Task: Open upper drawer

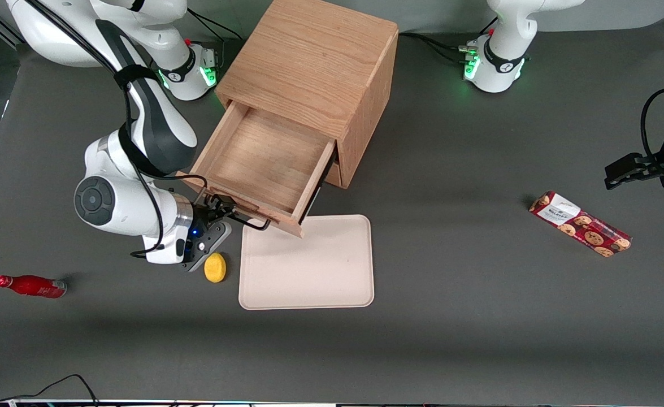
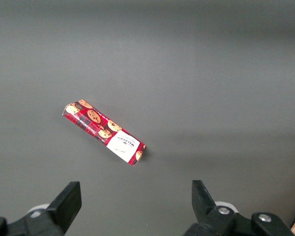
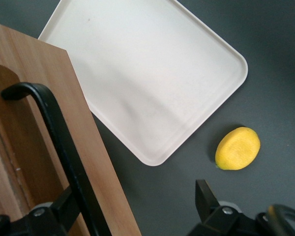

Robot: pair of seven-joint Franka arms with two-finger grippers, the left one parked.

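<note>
At the front of the pulled-out drawer, the right arm's black two-finger gripper sits by the thin black bar handle, its fingers spread apart: in the wrist view one finger is just beside the bar and the other stands well clear of it over the grey table, so nothing is clamped. The upper drawer of the light oak box cabinet stands far out toward the front camera, its bare wooden floor and side walls open to view and nothing lying in it. I judge the opening essentially done; what seems left is only for the arm to draw clear of the handle. The drawer's front overhangs the edge of a cream rounded rectangular tray, and a small yellow lemon-like object lies beside the tray, close under the gripper.
</note>
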